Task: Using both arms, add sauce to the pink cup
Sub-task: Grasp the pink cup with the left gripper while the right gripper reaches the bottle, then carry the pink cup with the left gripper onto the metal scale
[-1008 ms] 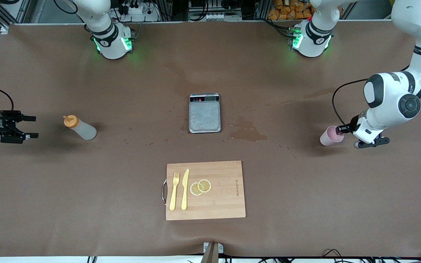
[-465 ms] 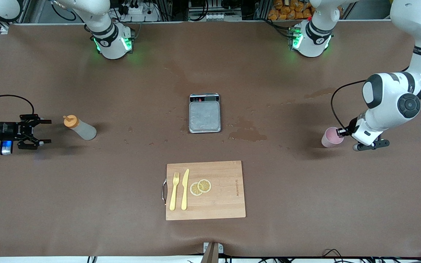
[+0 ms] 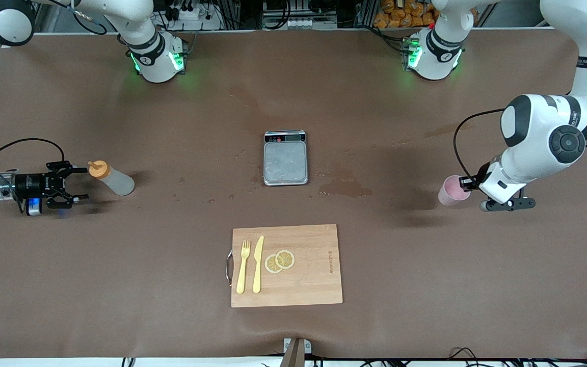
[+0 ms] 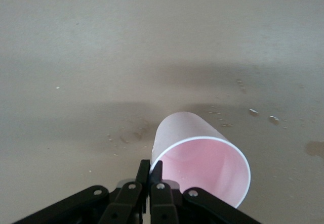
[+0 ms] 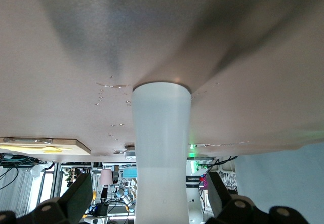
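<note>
Tilting with its mouth toward the left wrist camera, the pink cup [image 4: 202,163] shows nothing inside, its rim pinched by the closed left gripper [image 4: 150,176], while the upright sauce [image 3: 112,178] stands between the right gripper's [image 3: 77,182] spread fingers.

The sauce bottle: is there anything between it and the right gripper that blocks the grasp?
Nothing visible does. The right gripper is open beside the sauce bottle, at the orange cap end, with only bare table between them. In the right wrist view the bottle stands between the open fingers, not yet gripped.
</note>
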Action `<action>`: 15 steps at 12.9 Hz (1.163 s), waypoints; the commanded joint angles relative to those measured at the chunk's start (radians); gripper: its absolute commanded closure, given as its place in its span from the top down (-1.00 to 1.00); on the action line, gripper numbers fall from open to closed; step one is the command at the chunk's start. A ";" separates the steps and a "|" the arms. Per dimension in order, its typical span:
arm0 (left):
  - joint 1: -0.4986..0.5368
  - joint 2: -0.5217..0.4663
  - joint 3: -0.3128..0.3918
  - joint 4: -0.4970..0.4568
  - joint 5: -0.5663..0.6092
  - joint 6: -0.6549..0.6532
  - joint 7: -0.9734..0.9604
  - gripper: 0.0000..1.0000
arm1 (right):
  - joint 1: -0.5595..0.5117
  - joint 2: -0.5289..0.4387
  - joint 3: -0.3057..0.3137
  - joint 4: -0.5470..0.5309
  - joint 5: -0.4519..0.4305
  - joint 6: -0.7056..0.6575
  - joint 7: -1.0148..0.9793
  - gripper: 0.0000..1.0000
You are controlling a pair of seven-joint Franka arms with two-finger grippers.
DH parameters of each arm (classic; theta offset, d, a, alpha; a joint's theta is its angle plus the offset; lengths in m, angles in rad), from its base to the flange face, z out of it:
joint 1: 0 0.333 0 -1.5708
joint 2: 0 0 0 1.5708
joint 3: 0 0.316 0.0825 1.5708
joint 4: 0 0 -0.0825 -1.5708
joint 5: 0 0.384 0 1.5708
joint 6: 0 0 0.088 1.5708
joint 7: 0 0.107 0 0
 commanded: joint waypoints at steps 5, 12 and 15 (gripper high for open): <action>-0.065 0.046 -0.158 0.083 0.008 -0.032 -0.256 -1.00 | -0.016 0.079 0.020 0.014 0.021 -0.018 -0.028 1.00; -0.418 0.190 -0.153 0.265 0.024 -0.030 -0.765 -1.00 | 0.003 0.091 0.025 -0.017 0.033 -0.024 -0.037 1.00; -0.515 0.248 -0.153 0.327 0.024 -0.030 -0.903 -1.00 | 0.024 0.091 0.025 -0.022 0.033 -0.027 -0.035 1.00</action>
